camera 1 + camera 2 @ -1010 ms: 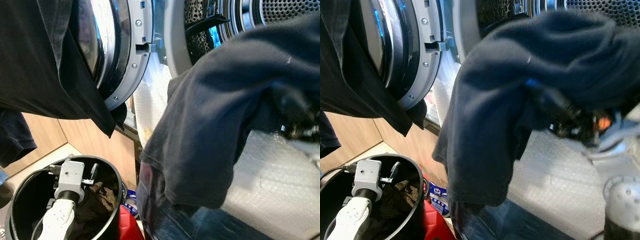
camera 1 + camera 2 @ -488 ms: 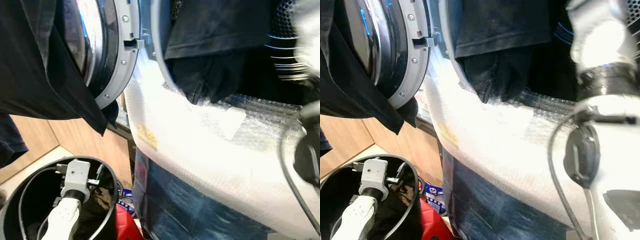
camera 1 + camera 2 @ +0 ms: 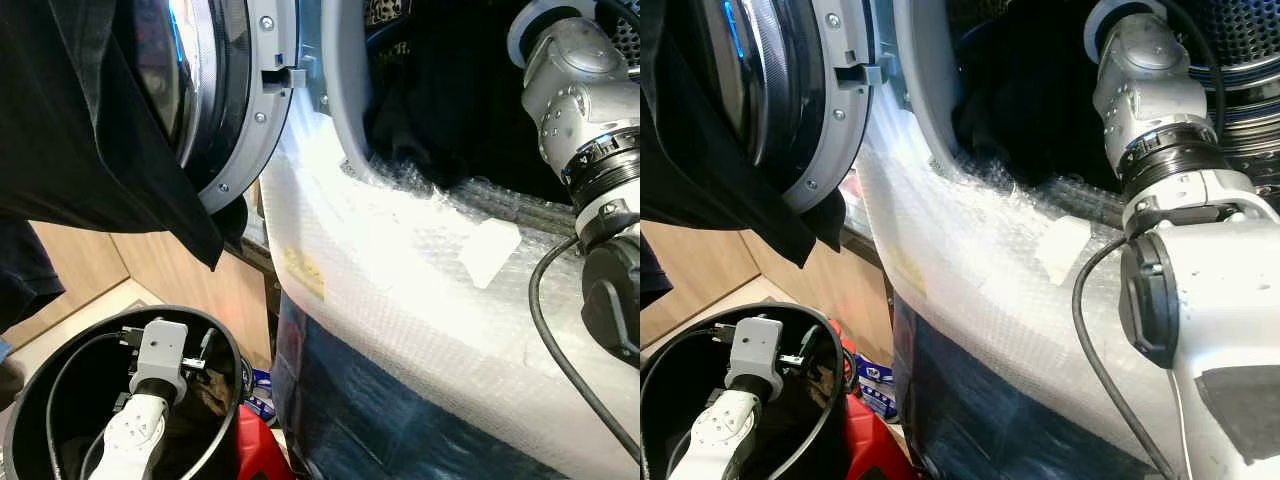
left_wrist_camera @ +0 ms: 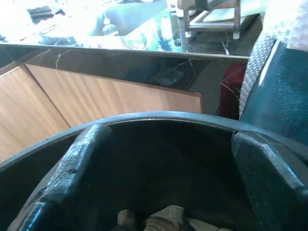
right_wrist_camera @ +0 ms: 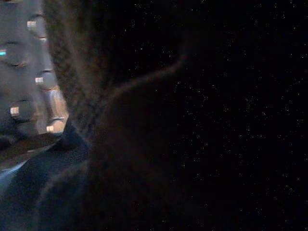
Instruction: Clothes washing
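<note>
Reaching right arm (image 3: 1150, 110) inside washer drum (image 3: 1250, 40)

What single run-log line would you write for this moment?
stage: loading | right arm: reaching into washer drum with dark garment | left gripper: open, inside black bin | door: open

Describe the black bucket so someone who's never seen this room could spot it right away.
Start at the washing machine's open door, its front wrapped in bubble wrap. Look down to the floor on the left of the machine: the round black bucket stands there against the wood panels, with the left gripper dipped inside. Unlike the red container beside it, it is open-topped and holds brownish clothes.
</note>
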Controlling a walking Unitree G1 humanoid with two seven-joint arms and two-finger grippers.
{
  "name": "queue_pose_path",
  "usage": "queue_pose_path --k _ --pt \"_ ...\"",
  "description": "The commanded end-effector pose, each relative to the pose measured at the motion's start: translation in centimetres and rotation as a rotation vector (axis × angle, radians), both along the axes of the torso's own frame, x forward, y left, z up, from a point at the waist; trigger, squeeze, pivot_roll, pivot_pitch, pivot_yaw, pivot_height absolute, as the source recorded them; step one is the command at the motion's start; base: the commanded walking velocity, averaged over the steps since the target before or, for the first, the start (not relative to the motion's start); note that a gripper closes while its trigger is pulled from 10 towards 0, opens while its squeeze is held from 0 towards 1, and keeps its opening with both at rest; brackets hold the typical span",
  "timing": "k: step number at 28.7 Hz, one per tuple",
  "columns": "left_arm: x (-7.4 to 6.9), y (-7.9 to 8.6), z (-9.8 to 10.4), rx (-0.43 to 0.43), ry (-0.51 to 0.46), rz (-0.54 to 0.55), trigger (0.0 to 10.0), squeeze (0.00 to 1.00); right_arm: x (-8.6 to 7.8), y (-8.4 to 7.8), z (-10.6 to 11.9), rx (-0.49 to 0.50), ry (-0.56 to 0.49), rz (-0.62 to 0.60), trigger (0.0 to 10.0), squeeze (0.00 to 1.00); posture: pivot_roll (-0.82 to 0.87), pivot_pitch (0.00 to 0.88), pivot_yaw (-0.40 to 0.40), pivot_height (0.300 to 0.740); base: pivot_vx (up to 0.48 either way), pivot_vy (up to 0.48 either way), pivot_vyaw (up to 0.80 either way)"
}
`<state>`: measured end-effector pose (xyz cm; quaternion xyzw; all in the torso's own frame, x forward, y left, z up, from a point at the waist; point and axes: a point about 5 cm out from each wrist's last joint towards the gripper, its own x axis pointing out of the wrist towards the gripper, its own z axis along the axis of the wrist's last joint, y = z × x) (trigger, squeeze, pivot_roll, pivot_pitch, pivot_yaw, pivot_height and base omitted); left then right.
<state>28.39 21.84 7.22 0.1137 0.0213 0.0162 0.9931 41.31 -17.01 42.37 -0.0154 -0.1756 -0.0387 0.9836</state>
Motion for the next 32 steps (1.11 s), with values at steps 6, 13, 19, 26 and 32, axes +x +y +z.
queue_pose_path --k 6,13,19,26,32 --pt "-0.4 -0.5 -0.3 0.012 0.033 -0.026 10.0 0.00 0.9 1.8 -3.0 0.003 0.105 0.045 10.0 1.00 0.19 0.000 -0.010 0.740 0.000 0.000 0.00" --pt "0.6 -0.6 1.0 0.018 0.001 -0.035 10.0 0.00 0.6 2.3 -1.7 0.045 0.066 0.062 10.0 1.00 0.21 0.000 -0.002 0.740 0.000 0.000 0.00" --pt "0.8 -0.5 1.0 0.018 -0.001 -0.025 10.0 0.00 0.5 3.8 -1.2 0.019 0.072 0.136 10.0 1.00 0.21 0.000 0.007 0.740 0.000 0.000 0.00" --pt "0.9 -0.4 1.3 0.027 -0.014 -0.003 10.0 0.00 0.8 2.9 -2.2 0.041 0.116 0.098 10.0 1.00 0.21 0.000 0.001 0.740 0.000 0.000 0.00" --pt "1.4 -0.4 2.0 -0.122 -0.033 0.037 10.0 0.00 0.8 3.2 -2.3 0.021 0.137 0.066 10.0 1.00 0.18 0.000 0.003 0.740 0.000 0.000 0.00"
